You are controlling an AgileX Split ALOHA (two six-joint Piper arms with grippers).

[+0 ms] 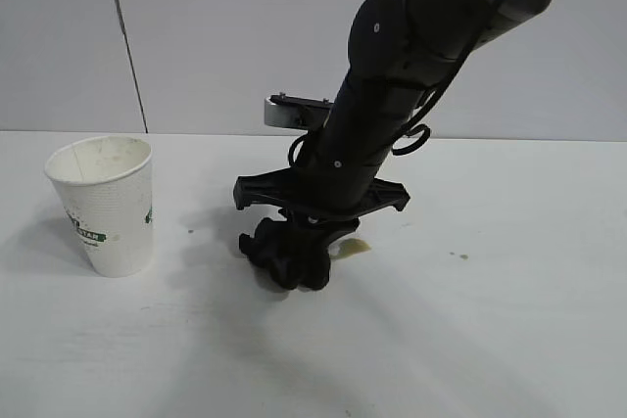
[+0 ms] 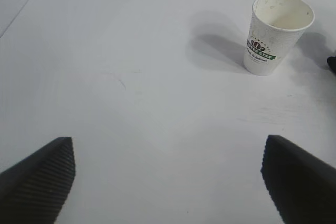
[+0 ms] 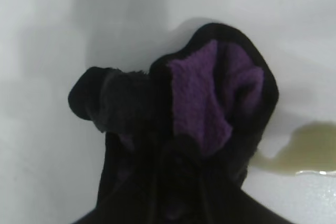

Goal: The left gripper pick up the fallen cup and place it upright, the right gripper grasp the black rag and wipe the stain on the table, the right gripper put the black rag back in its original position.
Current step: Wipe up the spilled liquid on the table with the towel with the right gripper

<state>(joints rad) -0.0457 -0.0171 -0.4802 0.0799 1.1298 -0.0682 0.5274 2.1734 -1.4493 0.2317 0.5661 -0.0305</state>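
Observation:
The white paper cup with green lettering stands upright on the table at the left. My left gripper hovers open over bare tabletop, well short of the cup, with nothing between its fingers; it does not show in the exterior view. In the middle of the table my right gripper points down, shut on the black rag, whose purple folds show. The rag rests on the table right beside the olive-brown stain, at its edge.
Tiny droplets lie to the right of the rag, and another speck lies between the cup and the rag. A silver camera sits on the right arm's wrist. A grey wall backs the table.

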